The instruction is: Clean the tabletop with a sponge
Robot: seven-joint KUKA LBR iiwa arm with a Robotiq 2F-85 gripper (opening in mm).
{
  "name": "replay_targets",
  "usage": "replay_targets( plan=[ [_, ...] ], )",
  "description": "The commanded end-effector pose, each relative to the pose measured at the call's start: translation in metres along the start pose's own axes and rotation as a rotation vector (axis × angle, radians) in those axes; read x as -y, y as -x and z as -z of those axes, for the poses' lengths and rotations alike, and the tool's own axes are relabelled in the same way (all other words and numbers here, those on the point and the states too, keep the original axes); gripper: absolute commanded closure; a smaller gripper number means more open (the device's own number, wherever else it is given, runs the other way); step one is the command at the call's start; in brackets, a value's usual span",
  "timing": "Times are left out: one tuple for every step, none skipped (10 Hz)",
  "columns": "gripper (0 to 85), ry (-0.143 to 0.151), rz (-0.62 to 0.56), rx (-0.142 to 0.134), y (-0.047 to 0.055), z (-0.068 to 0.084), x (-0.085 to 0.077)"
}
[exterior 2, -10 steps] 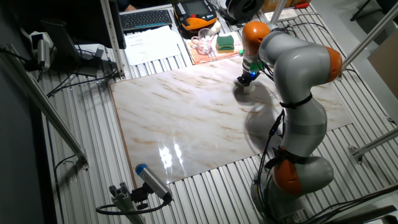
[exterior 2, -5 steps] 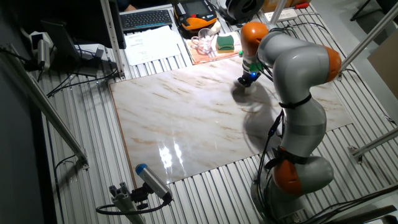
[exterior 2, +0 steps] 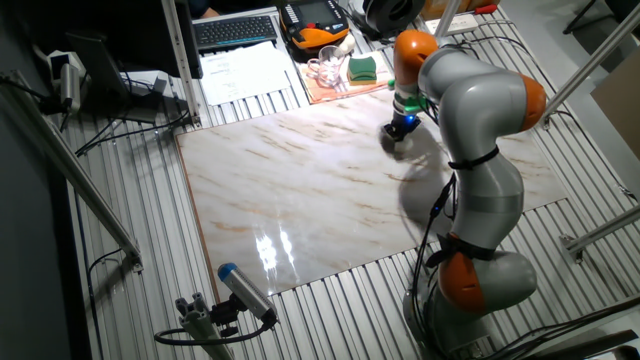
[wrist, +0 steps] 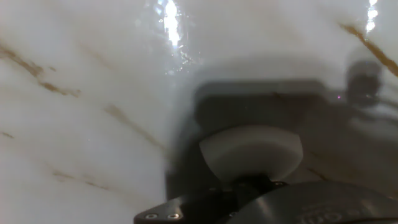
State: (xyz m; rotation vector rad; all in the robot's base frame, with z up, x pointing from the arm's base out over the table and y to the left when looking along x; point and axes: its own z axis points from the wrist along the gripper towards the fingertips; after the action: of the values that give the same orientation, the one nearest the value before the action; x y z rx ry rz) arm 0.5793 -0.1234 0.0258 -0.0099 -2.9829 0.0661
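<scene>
The marble tabletop (exterior 2: 300, 190) is a glossy white-beige slab with brown veins on the ribbed metal bench. My gripper (exterior 2: 396, 133) is over its back part, a little right of centre, pointing down at the slab. In the hand view the cream-white sponge (wrist: 251, 151) sits at the gripper's tip, pressed against the marble tabletop (wrist: 81, 124), with a dark shadow around it. The fingers are hidden behind the sponge and the hand body, but the sponge stays held at the tip.
A green-and-yellow sponge (exterior 2: 362, 68) lies on an orange mat behind the slab. A keyboard (exterior 2: 236, 30), papers (exterior 2: 243, 72) and an orange-black device (exterior 2: 315, 25) stand at the back. A blue-tipped tool (exterior 2: 243, 290) lies at the front left.
The gripper with the sponge has barely moved; the arm is in much the same pose.
</scene>
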Motion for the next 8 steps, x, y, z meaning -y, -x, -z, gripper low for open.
replay_targets(
  plan=[
    [85.0,0.002,0.000,0.001,0.002,0.000,-0.001],
    [85.0,0.007,-0.002,0.002,0.004,0.002,-0.003],
    [85.0,0.010,-0.002,0.004,0.006,0.003,-0.004],
    [85.0,0.010,-0.002,0.004,0.008,0.004,-0.005],
    [85.0,0.009,-0.002,0.004,0.009,0.005,-0.007],
    [85.0,0.012,-0.003,0.007,0.011,0.005,-0.007],
    [85.0,0.014,-0.007,0.013,0.012,0.006,-0.008],
    [85.0,0.019,-0.008,0.016,0.013,0.006,-0.009]
  ],
)
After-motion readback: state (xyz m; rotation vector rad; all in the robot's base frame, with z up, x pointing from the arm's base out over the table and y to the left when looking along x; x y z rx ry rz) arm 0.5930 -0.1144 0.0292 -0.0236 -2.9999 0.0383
